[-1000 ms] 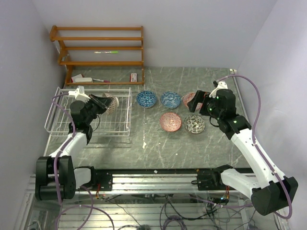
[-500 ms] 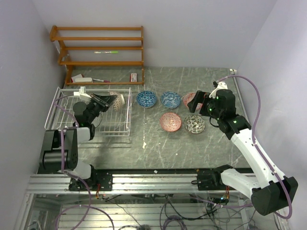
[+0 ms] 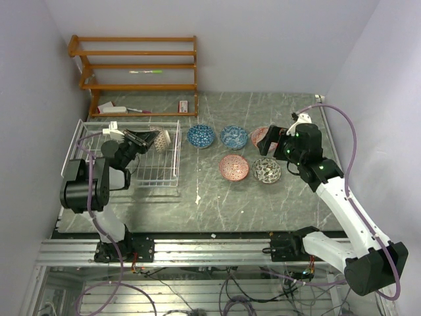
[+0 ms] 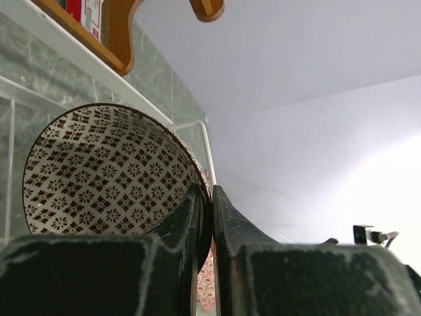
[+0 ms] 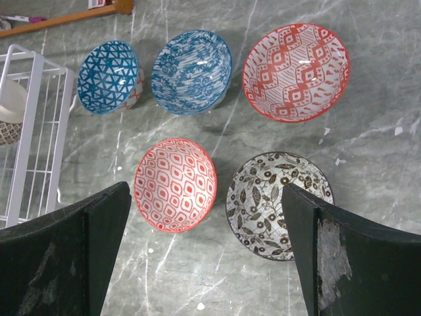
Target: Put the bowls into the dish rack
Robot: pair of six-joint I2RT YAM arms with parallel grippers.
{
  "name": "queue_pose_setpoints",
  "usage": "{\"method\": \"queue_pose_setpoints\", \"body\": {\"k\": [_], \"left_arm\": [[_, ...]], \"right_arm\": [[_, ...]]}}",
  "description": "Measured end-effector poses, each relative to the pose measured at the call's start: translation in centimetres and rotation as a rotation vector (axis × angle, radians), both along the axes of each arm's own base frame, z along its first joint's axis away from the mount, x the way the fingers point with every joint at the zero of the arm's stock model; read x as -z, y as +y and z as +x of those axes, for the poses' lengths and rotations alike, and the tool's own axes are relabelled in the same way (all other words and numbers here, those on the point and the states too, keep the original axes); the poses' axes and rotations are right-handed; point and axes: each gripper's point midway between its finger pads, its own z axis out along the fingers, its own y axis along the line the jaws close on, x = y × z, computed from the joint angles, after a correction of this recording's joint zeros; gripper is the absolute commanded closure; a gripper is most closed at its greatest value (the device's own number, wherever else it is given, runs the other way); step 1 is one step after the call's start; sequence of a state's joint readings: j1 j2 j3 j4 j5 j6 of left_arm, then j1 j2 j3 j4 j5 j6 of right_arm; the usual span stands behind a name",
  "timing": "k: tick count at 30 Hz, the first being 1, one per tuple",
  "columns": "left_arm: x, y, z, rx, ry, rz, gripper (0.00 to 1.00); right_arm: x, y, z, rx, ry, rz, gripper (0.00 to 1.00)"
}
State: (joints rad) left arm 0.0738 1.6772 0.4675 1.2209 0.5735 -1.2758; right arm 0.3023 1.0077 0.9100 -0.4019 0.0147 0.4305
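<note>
A: First, the left gripper (image 4: 212,197)?
B: Closed tight on the rim of the brown bowl (image 4: 105,171). One finger inside, one finger outside. Holds it up on its edge, with the little brown flower squares showing.
A: And close around it?
B: Just below and behind the bowl, the white wires of the dish rack (image 3: 178,158). Seen from above, hangs inside the rack, near its far right corner. Cannot tell about touching the wires. Farther past the fingers, the orange wooden shelf (image 3: 138,66) by the wall.
A: Now the right gripper (image 5: 205,191)?
B: Wide open. Nothing between the fingers. Hovers above the grey stone table (image 3: 217,204).
A: Right under it?
B: Below the gap, nearer the left finger, the pink-red bowl (image 5: 174,184). Nearer the right finger, the black-and-white bowl (image 5: 279,204) with leaves inside. Both flat on the table, mouths up, side by side, a small gap between.
A: And farther out?
B: Past those two, a row of three more. Ahead on the left, the blue bowl with triangles (image 5: 108,77). Just beside it, in the middle, the blue bowl with swirls (image 5: 191,71). Ahead on the right, the red zigzag bowl (image 5: 296,71). Way off to the left of the gripper, a corner of the rack, with the pale outside of the held bowl peeking through.
</note>
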Motion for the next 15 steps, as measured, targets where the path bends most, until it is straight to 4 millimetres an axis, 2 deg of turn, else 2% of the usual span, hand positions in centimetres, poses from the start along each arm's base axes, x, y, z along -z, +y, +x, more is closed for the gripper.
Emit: {"method": "queue_pose_setpoints", "body": {"k": [6,9,15], "left_arm": [[0.8,1.4,1.7,-0.013,-0.051,-0.108,0.85],[1.9,2.5,2.2,-0.037,0.007,-0.169,0.82],[2.5,4.0,2.5,-0.072,0.038,-0.205,0.66]], "right_arm": [[0.2,0.0,0.1,0.001,0.005,-0.002,0.02],[0.2,0.0,0.1,0.000,0.007,-0.003,0.02],[0.3,0.0,0.1,0.003,0.009,-0.006,0.02]]}}
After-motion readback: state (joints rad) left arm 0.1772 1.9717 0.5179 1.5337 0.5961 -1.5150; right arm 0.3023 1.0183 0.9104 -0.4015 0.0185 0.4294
